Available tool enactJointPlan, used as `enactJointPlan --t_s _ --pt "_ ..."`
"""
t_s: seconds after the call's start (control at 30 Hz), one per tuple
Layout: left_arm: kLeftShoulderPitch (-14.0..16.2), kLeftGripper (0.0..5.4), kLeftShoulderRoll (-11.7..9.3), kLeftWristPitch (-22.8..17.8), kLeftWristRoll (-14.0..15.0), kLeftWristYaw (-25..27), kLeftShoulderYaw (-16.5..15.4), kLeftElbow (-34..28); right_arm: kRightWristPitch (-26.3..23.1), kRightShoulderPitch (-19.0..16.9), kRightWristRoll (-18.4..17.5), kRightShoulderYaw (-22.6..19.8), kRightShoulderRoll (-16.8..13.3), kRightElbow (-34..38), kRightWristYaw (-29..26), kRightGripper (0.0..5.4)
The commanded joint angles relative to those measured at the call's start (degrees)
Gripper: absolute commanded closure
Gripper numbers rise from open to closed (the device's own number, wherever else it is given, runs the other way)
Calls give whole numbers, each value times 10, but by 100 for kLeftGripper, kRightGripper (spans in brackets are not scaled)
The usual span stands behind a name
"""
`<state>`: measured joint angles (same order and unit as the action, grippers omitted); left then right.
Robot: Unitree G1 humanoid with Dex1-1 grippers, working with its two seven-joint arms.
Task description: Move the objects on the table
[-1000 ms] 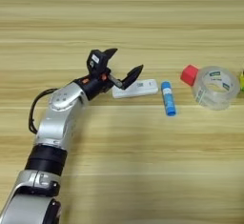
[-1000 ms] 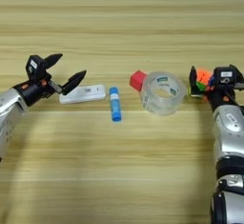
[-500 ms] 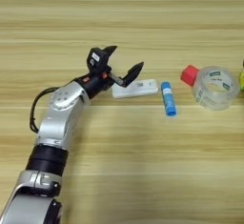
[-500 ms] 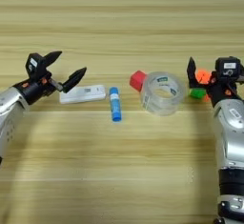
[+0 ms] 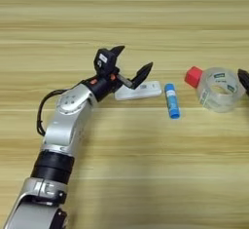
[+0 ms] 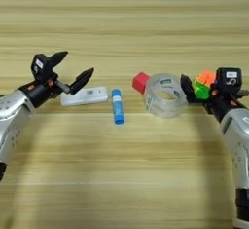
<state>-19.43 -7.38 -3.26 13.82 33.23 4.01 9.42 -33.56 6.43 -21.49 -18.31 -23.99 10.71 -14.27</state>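
Your left gripper (image 5: 130,63) hangs spread wide at the near end of the flat white device (image 5: 138,90), one finger above it, pointing level, well above the table. Just beyond lies the blue glue stick (image 5: 171,101), then the red cube (image 6: 141,82) touching the tape roll (image 6: 164,94). Your right gripper (image 6: 197,87) sits beside the roll, fingers open next to the puzzle cube (image 6: 204,85). Everything rests in one row across the wooden surface (image 6: 124,174), within reach of either arm.
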Motion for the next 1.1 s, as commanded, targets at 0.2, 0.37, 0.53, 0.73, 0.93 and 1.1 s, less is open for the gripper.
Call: enactJointPlan --t_s 0.2,0.37,0.53,0.73,0.93,1.1 --pt "8 0 -1 -15 -5 -11 10 -20 -85 -5 -25 0 -20 16 -18 2" --pt "10 0 -2 -17 -5 -13 11 -24 -118 -4 -51 2 -16 18 -42 2" --pt "10 0 -3 -16 -6 -14 11 -25 -132 -4 -62 1 -16 11 -56 2" --pt "10 0 -5 -16 -6 -14 11 -22 -150 11 -87 -5 -3 -9 -65 2" --pt "9 0 -5 -13 -7 -14 13 -16 -196 75 -140 -46 20 -90 -43 2" --pt "9 0 -4 -12 -7 -14 15 -16 -201 102 -143 -52 20 -126 -33 2"
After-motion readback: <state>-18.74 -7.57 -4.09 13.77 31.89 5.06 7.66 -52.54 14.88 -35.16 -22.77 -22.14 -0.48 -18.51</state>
